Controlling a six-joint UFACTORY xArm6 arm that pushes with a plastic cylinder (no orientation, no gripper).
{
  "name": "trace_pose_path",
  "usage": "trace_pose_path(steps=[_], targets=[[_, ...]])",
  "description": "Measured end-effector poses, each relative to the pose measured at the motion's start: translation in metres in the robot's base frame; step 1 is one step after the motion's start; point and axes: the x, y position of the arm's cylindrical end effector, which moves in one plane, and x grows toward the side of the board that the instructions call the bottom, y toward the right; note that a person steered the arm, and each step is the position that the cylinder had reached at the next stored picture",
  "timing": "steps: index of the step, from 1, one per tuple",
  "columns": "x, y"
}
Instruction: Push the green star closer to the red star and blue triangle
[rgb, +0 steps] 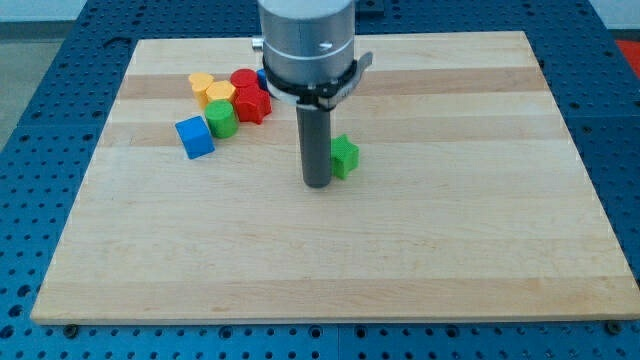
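Inspection of the wooden bench (420, 260): eight or so small blocks are expected, of which seven show clearly. Five sit in a tight cluster near the view's top left: a yellow heart (201, 82), a yellow hexagon-like block (221, 93), a red block (244, 79) behind, a red star (253, 103) just to the right of the yellows, and a green cylinder (222, 118) touching the red star's lower left. A blue cube (194, 136) stands just below and left of the cluster, slightly apart. A sliver of blue at the arm housing's left edge may be the blue triangle (262, 76); most of it is hidden, so its shape cannot be confirmed.

The green star (344, 156) lies alone near the bench's middle, well apart from the cluster and to its lower right.

This rig carries no fingers, so there is no open or closed state to report; it ends in a dark rod. My tip (318, 185) rests on the bench immediately at the green star's left side, touching or nearly so.

Assessment: the tip stands at the star's front-left. A push from here would drive the star rightward, away from the red star. The tip likely needs to pass round to the star's right or lower-right side first.
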Motion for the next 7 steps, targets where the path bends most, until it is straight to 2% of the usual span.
trace_pose_path(steps=[1, 3, 5, 6, 7], targets=[[-0.017, 0.002], [0.026, 0.002], [0.023, 0.075], [0.009, 0.082], [0.005, 0.037]])
